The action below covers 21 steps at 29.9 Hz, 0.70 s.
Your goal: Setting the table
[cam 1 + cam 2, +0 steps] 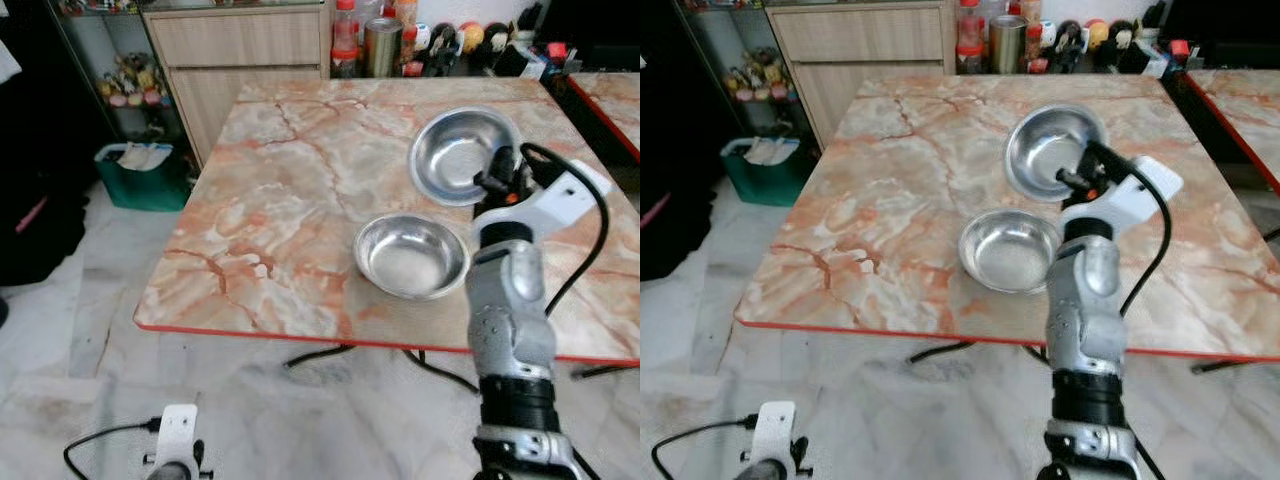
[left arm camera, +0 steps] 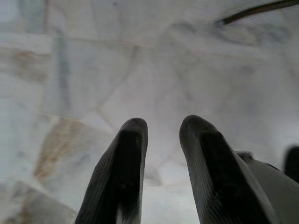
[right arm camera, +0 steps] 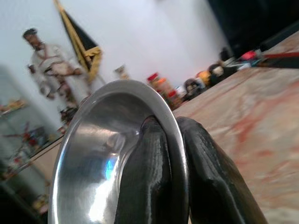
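Note:
Two steel bowls are at the marble table (image 1: 300,180). The nearer bowl (image 1: 411,256) rests flat close to the front edge. The farther steel bowl (image 1: 462,153) is tilted and held up by its near rim, which my right gripper (image 1: 497,176) pinches. The right wrist view shows the two black fingers (image 3: 154,177) shut on that rim, one inside the held bowl (image 3: 112,154) and one outside. My left gripper (image 2: 161,140) hangs low over the floor, its fingers (image 2: 126,172) slightly apart with nothing between them.
A wooden cabinet (image 1: 240,60) stands behind the table, with bottles and a tin (image 1: 380,45) beside it. A green bin (image 1: 145,175) sits on the floor at the left. A second table (image 1: 610,100) is at the right. Black metal legs show under the table.

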### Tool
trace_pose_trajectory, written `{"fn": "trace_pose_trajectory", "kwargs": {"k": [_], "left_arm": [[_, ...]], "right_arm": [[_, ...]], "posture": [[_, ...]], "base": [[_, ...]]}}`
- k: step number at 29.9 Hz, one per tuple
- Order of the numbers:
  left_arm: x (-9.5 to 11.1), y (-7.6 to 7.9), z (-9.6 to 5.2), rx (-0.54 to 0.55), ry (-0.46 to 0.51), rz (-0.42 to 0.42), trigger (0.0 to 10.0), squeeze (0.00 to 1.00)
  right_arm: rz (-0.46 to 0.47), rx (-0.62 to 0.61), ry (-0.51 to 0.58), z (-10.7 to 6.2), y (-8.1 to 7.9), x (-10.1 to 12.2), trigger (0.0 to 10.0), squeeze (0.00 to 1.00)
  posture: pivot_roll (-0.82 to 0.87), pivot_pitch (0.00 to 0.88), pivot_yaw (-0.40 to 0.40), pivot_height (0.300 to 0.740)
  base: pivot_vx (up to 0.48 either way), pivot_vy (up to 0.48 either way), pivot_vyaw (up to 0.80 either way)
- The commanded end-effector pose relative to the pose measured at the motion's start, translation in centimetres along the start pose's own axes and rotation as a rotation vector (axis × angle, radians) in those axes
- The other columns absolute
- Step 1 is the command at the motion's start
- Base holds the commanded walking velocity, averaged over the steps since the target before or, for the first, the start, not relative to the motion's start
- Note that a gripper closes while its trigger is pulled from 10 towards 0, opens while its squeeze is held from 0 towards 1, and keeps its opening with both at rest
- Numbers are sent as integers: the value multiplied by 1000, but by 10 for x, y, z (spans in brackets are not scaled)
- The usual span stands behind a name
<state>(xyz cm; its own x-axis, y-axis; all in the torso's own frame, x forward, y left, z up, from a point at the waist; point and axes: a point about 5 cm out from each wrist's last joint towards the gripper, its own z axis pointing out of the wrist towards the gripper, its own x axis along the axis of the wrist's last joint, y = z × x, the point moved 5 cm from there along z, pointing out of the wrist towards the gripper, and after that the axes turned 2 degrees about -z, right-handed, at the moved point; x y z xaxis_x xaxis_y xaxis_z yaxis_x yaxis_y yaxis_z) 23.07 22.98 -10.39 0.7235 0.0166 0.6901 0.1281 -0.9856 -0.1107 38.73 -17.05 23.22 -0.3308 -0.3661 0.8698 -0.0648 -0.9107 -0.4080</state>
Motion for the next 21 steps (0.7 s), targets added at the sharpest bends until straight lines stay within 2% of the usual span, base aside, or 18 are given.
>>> {"fn": "trace_pose_trajectory", "kwargs": {"k": [1,3,12,21], "left_arm": [[-6,2,-1,0,-25,-12,10000,0],[-6,3,-1,1,-27,-11,10000,0],[-7,2,-1,4,-27,-7,10000,0],[-9,2,-1,2,-35,-3,10000,0]], "right_arm": [[-5,-14,32,2,5,10,10000,0],[-6,-17,31,2,6,10,10000,0],[-4,-9,1,-1,6,3,10000,0],[6,-14,-128,-4,15,-23,10000,0]], "posture": [[-37,129,56,740],[-40,128,56,740],[-42,124,58,740],[-41,120,56,740]], "base": [[319,0,0],[304,0,0],[0,0,0],[0,0,0]]}}
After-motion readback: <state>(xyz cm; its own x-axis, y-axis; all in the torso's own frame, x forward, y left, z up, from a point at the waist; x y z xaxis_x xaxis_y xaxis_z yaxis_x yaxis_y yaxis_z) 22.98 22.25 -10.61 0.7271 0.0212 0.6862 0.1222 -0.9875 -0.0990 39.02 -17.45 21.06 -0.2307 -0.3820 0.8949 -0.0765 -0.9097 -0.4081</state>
